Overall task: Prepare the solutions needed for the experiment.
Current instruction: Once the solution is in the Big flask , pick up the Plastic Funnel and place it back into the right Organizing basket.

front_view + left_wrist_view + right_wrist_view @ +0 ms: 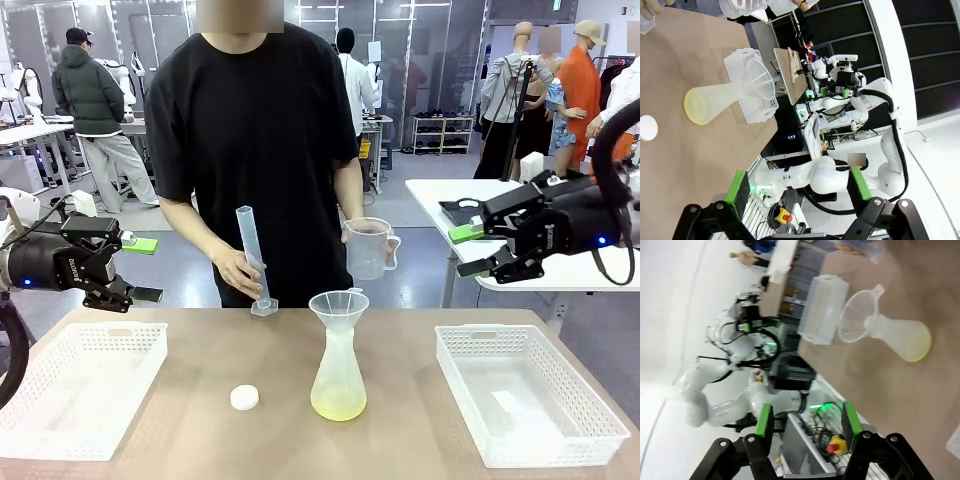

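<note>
A white basket (462, 388) sits right of the flask (338, 372) holding the solutions (338, 405).

Black left gripper (143, 270) and right gripper (468, 252); green pads (140, 245); white arms (892, 115)

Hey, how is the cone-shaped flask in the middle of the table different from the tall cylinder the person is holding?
The flask is squat, wide-bottomed and frosted; the measuring cylinder is tall and narrow. The flask stands upright alone, a funnel in its neck; the cylinder leans, gripped by the person's hand. The flask holds a little pale yellow liquid; the cylinder looks empty. Both are translucent.
</note>
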You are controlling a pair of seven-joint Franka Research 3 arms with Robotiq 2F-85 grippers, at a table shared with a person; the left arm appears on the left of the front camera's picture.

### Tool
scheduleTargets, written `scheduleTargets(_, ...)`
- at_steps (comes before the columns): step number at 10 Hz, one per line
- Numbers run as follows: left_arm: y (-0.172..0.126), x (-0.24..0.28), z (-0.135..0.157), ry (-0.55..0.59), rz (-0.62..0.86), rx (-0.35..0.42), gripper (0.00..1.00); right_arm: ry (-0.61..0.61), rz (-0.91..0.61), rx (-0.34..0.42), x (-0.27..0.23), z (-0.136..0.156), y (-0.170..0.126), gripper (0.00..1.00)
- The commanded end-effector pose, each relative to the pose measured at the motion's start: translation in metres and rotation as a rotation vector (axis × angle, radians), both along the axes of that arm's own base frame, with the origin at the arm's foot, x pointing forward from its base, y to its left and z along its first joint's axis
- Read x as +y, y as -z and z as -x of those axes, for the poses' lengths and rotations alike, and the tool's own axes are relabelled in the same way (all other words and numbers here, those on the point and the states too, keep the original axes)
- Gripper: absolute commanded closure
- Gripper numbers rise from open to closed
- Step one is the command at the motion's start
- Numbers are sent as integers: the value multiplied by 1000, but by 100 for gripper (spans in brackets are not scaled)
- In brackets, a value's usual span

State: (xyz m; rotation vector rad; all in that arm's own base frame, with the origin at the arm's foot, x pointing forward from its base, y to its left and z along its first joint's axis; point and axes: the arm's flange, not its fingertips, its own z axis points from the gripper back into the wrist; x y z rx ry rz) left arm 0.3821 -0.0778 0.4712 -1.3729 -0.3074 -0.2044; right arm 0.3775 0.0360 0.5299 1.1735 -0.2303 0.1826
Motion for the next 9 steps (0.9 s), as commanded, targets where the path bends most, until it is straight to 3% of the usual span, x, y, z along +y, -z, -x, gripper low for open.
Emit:
scheduleTargets(1, -2, -2, -1, -3, 28, 6, 0, 51, 236, 38, 19, -16, -27, 31)
scheduleTargets(4, -2, -2, -1, -3, 28, 6, 0, 55, 552, 102, 53, -52, -52, 31)
scheduleTargets(7, -2, -2, -1, -3, 28, 6, 0, 46, 761, 84, 94, -84, -69, 31)
scheduleTargets(9, -2, -2, -1, -3, 28, 6, 0, 126, 884, 95, 114, -91, -74, 31)
